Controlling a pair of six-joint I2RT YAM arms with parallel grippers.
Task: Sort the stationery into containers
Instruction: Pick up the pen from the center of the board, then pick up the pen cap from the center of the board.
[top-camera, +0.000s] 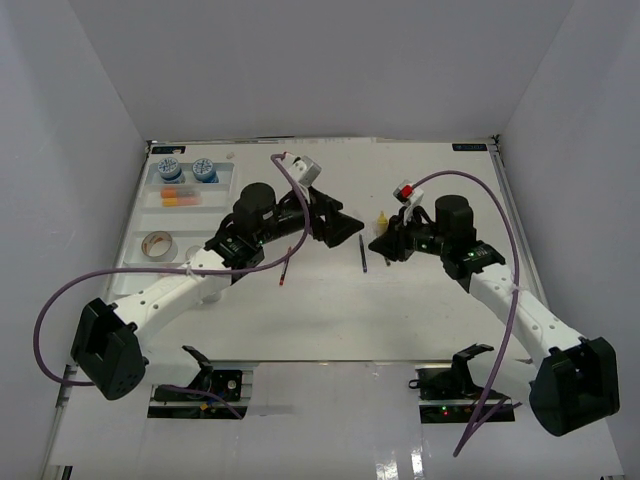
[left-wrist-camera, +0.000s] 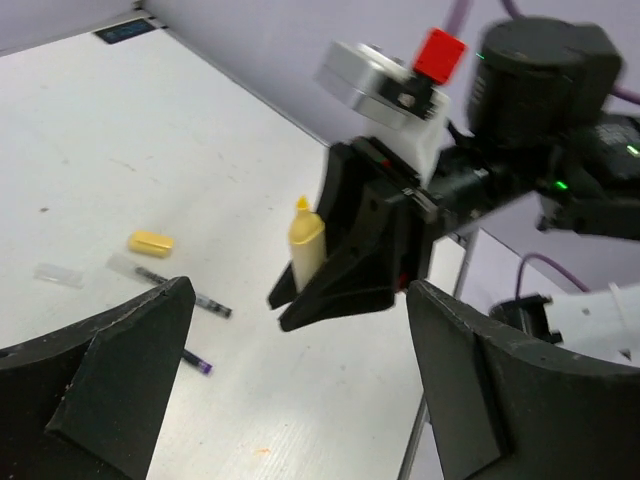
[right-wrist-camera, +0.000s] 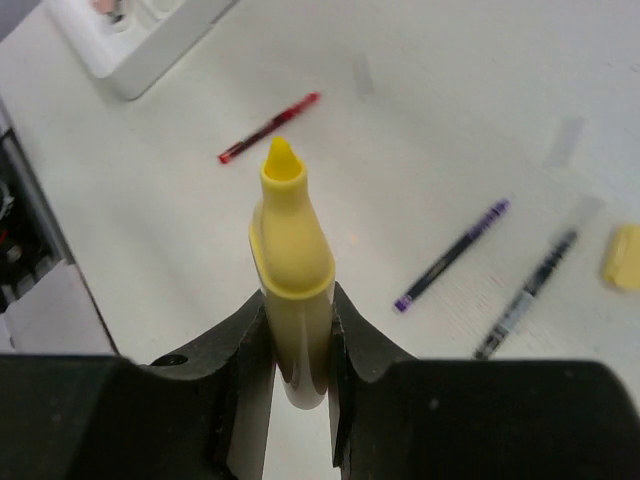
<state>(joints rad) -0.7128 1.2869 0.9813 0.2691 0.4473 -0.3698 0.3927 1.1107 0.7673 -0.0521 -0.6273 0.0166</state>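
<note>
White table (top-camera: 330, 310); right claw (right-wrist-camera: 297, 315) clamps the yellow marker (right-wrist-camera: 290, 230).

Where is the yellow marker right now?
Right of centre in the top view, the yellow marker is clamped in the right gripper, just right of a dark pen and facing the open left gripper.

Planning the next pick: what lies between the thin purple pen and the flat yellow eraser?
A thin black-and-clear pen; right wrist view shows it.
</note>
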